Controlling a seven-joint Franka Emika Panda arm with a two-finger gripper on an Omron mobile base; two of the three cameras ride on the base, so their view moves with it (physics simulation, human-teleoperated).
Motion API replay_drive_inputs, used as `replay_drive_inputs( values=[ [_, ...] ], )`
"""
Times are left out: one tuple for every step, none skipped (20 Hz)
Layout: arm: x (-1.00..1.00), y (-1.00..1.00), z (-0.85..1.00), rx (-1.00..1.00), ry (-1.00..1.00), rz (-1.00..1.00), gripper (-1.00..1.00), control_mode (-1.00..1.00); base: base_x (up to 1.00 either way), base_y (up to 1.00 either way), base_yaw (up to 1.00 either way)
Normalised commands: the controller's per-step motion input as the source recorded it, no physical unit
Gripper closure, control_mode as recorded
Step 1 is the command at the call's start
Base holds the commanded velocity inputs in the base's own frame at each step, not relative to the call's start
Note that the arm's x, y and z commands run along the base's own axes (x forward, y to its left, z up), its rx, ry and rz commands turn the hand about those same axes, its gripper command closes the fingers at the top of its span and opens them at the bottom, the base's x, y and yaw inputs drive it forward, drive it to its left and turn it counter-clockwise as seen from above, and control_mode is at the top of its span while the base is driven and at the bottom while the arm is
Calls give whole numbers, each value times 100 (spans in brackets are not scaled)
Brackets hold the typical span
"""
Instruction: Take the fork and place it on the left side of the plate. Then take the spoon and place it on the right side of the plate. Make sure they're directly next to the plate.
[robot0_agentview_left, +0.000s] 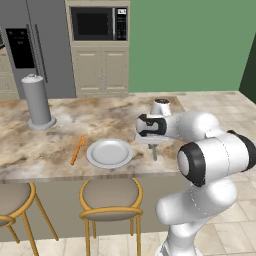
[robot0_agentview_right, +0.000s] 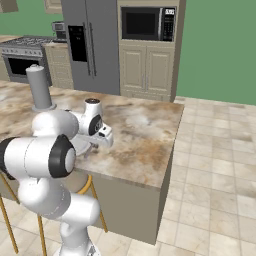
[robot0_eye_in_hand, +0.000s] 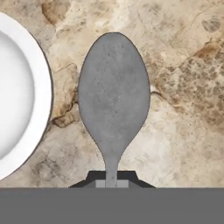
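Centrally, the claw (robot0_eye_in_hand: 112, 181) gripped the slim grey metal spoon (robot0_eye_in_hand: 113, 103) by its handle, beside the round white plate (robot0_eye_in_hand: 26, 100), over the marble desk (robot0_eye_in_hand: 183, 87)

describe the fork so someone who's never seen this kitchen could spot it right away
Start at the marble island counter with the tall grey cylinder standing on it. Near the counter's front edge lies a round, pale plate; the fork lies flat just left of it. It is thin and all orange, unlike the grey spoon held on the plate's other side.
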Motion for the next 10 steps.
replay_drive_inputs(
  values=[
    [21, 18, -52, 0, 0, -14, 100, -100, 0, 0, 0],
    [27, 15, -50, 0, 0, -15, 100, -100, 0, 0, 0],
    [30, 12, -46, 0, 0, -14, 100, -100, 0, 0, 0],
    [31, 9, -43, 0, 0, -13, 100, -100, 0, 0, 0],
    [33, 7, -35, 0, 0, -13, 100, -100, 0, 0, 0],
    [33, 6, -35, 0, 0, -11, 100, -100, 0, 0, 0],
    [32, 5, -29, 0, 0, -10, 100, -100, 0, 0, 0],
    [34, 8, -26, 0, 0, -11, 100, -100, 0, 0, 0],
    [39, 9, -25, 0, 0, -11, 100, -100, 0, 0, 0],
    [43, 11, -20, 0, 0, -11, 100, -100, 0, 0, 0]
  ],
)
